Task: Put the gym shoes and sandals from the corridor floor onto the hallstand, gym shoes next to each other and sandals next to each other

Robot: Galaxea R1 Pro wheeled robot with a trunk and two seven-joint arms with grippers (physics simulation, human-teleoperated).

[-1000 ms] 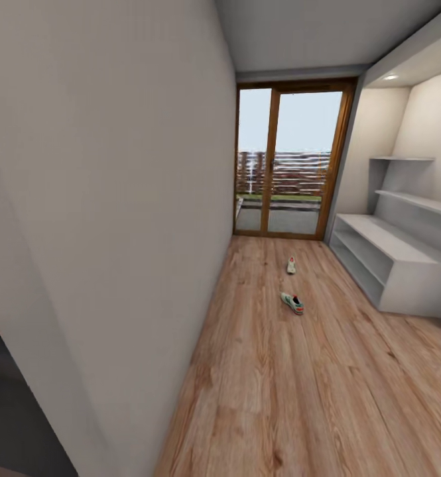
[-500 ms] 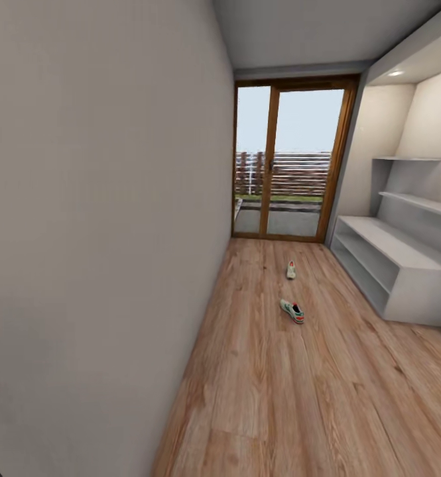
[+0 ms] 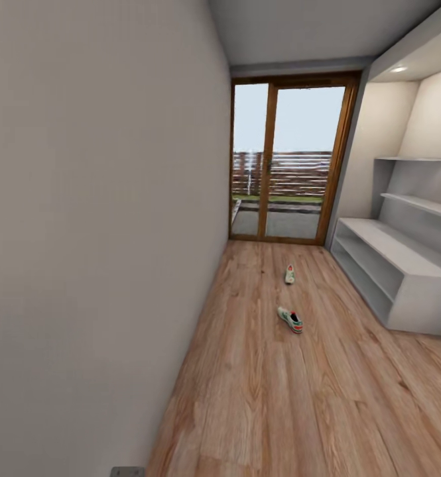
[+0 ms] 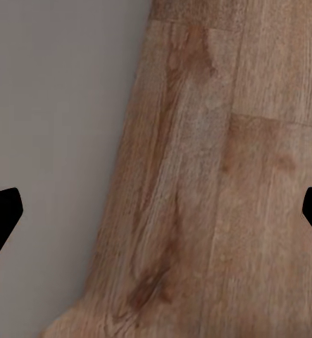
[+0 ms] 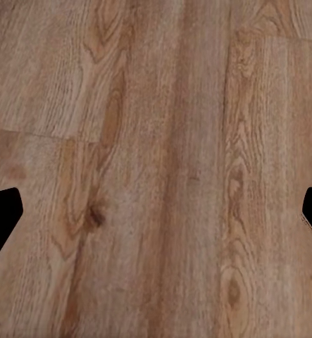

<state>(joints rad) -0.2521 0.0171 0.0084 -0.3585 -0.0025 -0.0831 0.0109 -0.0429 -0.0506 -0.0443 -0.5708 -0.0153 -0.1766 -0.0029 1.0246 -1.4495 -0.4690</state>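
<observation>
Two gym shoes lie apart on the corridor floor (image 3: 260,384) in the head view: the nearer gym shoe (image 3: 290,320) mid-corridor, the farther gym shoe (image 3: 290,273) closer to the glass door. The light-grey hallstand (image 3: 406,265) stands along the right wall, its bench top and wall shelves bare. The sandals are out of view. My left gripper (image 4: 156,218) hangs open over the wood planks beside the grey wall base, its dark fingertips (image 4: 1,211) at the picture's two sides. Wide open too, my right gripper (image 5: 156,218) has just wood floor beneath it.
A grey wall (image 3: 94,232) runs along the whole left side of the corridor. A wood-framed glass door (image 3: 286,159) closes the far end, with a fence and paving outside. A small grey object (image 3: 127,472) peeks in at the head view's lower edge.
The head view has advanced down the corridor and turned slightly; the dark opening at lower left has left the picture. The shoes and hallstand sit lower and nearer. Nothing on the floor has moved.
</observation>
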